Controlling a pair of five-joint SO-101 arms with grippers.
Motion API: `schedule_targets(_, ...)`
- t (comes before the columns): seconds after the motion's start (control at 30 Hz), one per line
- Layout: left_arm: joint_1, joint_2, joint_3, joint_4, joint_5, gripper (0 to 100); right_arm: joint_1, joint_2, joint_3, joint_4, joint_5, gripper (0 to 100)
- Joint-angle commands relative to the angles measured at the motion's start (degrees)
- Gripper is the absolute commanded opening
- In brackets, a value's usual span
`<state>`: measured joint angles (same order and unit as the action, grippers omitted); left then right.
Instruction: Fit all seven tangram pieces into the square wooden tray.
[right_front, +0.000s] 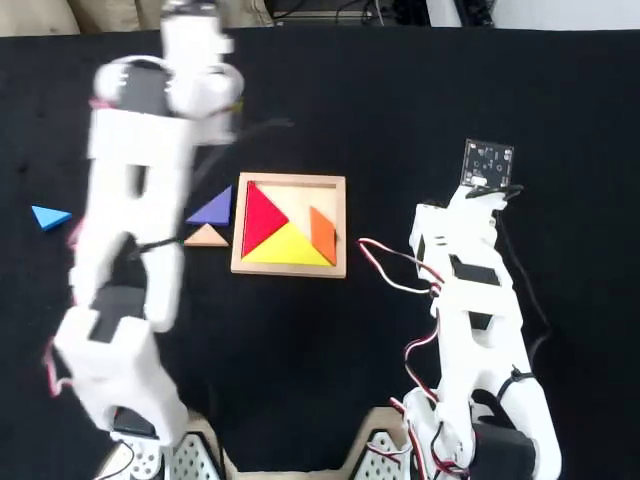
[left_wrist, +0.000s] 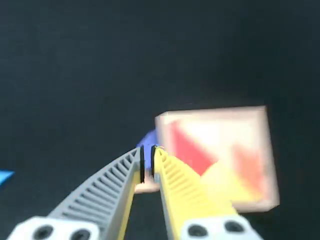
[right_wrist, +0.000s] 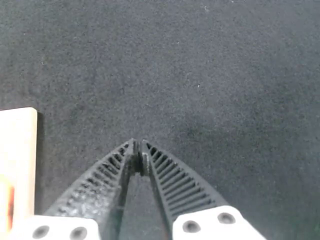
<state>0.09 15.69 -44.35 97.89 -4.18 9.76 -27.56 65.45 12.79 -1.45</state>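
Left gripper (left_wrist: 148, 153), right gripper (right_wrist: 138, 155): fingers pressed together, nothing held. Risk: left, unless opened, shoves purple triangle (right_front: 212, 208) against tray (right_front: 290, 180) instead of gripping.

The right gripper (right_wrist: 139, 159) is hanging over the black cloth (right_wrist: 200, 75), fingertips pressing together on nothing. A corner of the wooden tray (right_wrist: 20, 150) is lying at its nine o'clock, apart from it.

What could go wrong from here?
1. The purple piece and tan piece lie close together beside the tray's left rim. Grabbing one may shove the other or nudge the tray.
2. The left gripper is shut. Unless it opens before descending, it would likely just push a piece.
3. The blue piece lies far left, probably a stretched, less accurate reach.
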Motion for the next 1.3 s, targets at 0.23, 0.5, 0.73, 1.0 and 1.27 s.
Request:
schedule_targets(0.23, -21.76, -4.84, 21.05, 2.73, -42.29, 17, -0.97, -1.63, -1.19, -1.23, 0.53, 1.1)
schedule_targets(0.5, -17.80, -1.49, 39.08, -16.18, -48.97, 18, -2.46, -1.63, -0.92, -1.23, 0.70, 1.1)
schedule_targets(0.73, -17.45, -1.76, 41.89, -26.37, -48.97, 18, -2.73, -1.63, -0.66, -1.23, 3.25, 1.1)
schedule_targets(1.0, -14.37, -1.67, 35.21, -20.84, -36.40, 18, -3.69, -1.63, -1.01, -1.32, 3.34, 1.1)
schedule_targets(1.27, -0.40, -1.14, 38.81, -27.87, -31.21, 18, -3.96, -1.63, -0.75, -1.32, 3.43, 1.1)
